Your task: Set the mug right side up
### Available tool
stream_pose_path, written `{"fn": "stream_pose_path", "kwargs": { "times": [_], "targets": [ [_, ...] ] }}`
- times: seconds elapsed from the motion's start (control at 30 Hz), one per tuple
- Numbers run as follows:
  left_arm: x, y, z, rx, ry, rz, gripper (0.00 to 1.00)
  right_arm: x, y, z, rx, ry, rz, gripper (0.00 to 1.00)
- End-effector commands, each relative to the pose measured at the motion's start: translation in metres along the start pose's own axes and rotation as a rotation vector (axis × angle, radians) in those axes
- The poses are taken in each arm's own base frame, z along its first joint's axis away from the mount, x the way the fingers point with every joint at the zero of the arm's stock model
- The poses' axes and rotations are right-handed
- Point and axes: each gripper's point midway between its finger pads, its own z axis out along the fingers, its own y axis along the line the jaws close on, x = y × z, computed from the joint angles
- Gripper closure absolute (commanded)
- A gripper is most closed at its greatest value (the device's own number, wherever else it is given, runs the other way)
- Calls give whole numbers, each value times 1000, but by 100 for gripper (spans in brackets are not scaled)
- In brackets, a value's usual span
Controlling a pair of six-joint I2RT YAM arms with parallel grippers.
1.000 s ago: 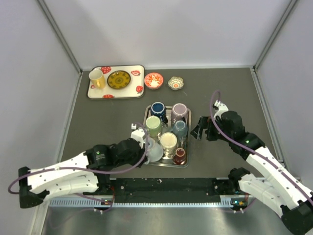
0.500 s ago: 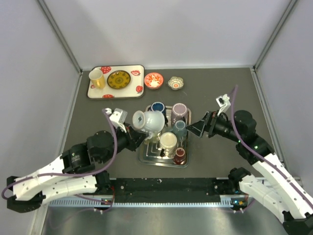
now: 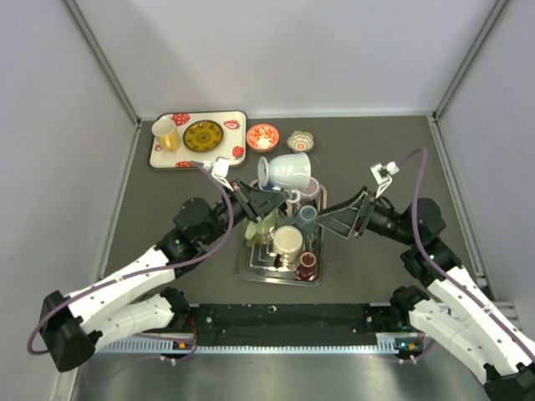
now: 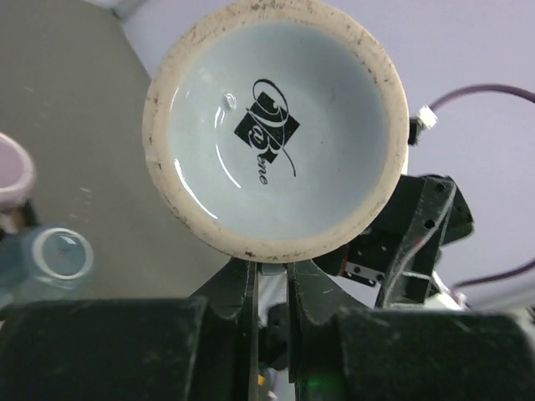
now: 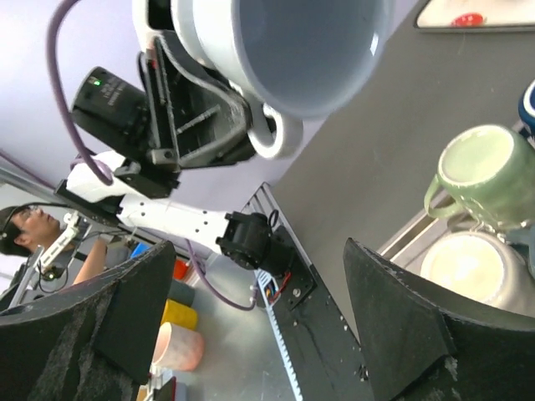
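A pale blue-white mug (image 3: 284, 171) hangs in the air over the back of the metal tray (image 3: 247, 269), lying on its side. My left gripper (image 3: 267, 199) is shut on its handle from below. In the left wrist view the mug's base with a black logo (image 4: 276, 125) faces the camera above the closed fingers (image 4: 238, 292). My right gripper (image 3: 336, 219) is open and empty, just right of the mug, pointing at it. In the right wrist view the mug's open mouth (image 5: 292, 42) and handle (image 5: 276, 138) show above the spread gripper (image 5: 267, 334).
The tray holds a green mug (image 3: 262, 220), a cream mug (image 3: 287, 242), a blue-grey mug (image 3: 307, 215), a pink mug (image 3: 309, 189) and a small dark red cup (image 3: 307, 266). At the back stand a patterned tray (image 3: 198, 159) with a yellow cup (image 3: 165, 134), a red dish (image 3: 262, 137) and a flower bowl (image 3: 300, 141).
My left gripper has lifted the pale mug off the tray, carried it up and back, and turned it onto its side. My right gripper has risen and swung left toward it.
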Motion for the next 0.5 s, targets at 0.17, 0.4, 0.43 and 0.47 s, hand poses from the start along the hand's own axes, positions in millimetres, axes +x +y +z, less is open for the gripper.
{"fn": "stream_pose_path", "kwargs": {
  "times": [0.17,0.4,0.43,0.47],
  "targets": [
    [-17,-108,5,484,29,-94,100,-34,37,7,-119,-102,-73,36],
    [-9,-101,5,473,56,-117,100,-50,40,15,-124,-147,-70,50],
    [-8,-101,5,476,61,-121,100,-51,39,16,-122,-150,-64,51],
    [-7,-101,4,477,66,-124,100,-52,39,18,-123,-153,-59,52]
  ]
}}
